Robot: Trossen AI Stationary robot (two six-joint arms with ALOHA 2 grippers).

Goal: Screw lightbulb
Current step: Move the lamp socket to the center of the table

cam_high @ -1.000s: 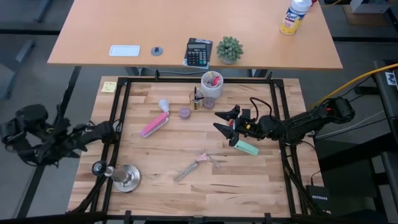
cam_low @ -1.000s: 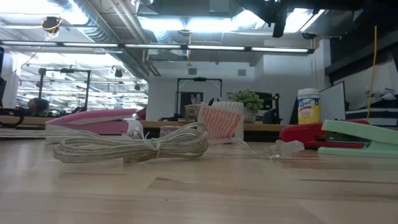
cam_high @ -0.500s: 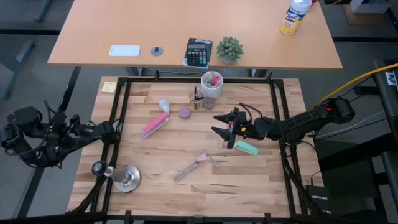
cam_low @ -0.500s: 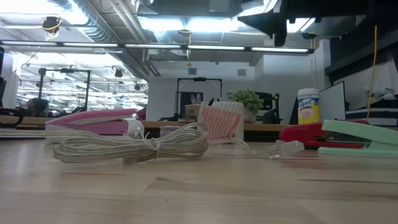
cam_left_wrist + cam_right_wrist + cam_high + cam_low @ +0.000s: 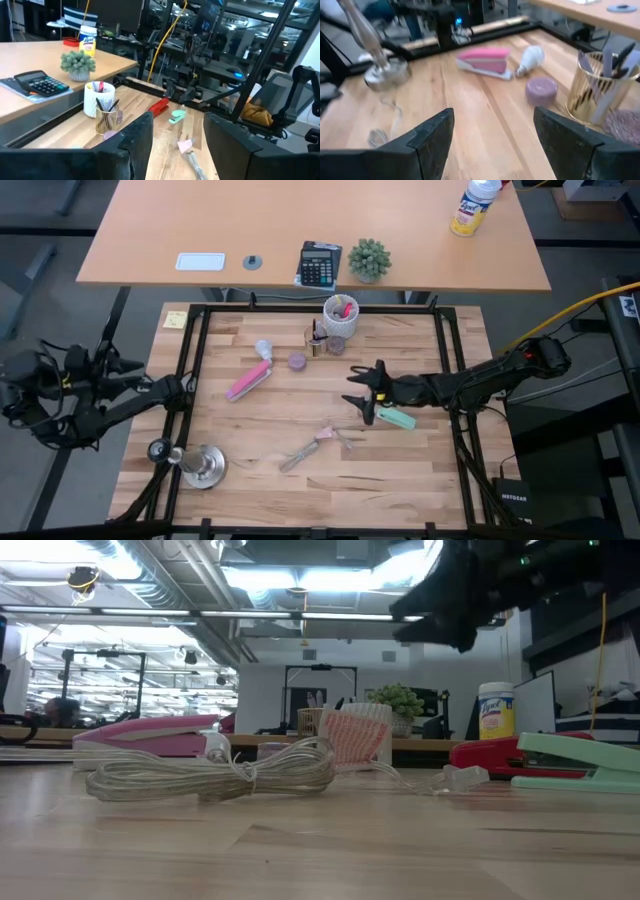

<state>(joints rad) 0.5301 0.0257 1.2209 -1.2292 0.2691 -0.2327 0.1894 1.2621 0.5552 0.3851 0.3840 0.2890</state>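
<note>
The white lightbulb (image 5: 263, 348) lies on its side on the table at the far left, beside the far end of a pink stapler (image 5: 248, 380); the right wrist view shows the lightbulb (image 5: 530, 57) too. The silver socket stand (image 5: 200, 465) stands on its round base near the front left corner. My right gripper (image 5: 358, 392) hovers open right of the table's middle, slanting down, its fingers toward the lightbulb with nothing between them (image 5: 492, 130). My left gripper (image 5: 177, 130) is open and level, off the table's left edge (image 5: 118, 370), facing across the table.
A purple cap (image 5: 297, 361), a gold pen cup (image 5: 315, 342) and a white cup (image 5: 340, 315) stand near the lightbulb. A green stapler (image 5: 397, 418) lies under my right arm, a red stapler (image 5: 490, 755) beside it. A coiled clear cable (image 5: 315, 445) lies near the front.
My right gripper has sunk and tipped its fingers downward, staying open over the table's middle right. My left gripper has turned and rolled at the table's left edge, ending level, still open.
</note>
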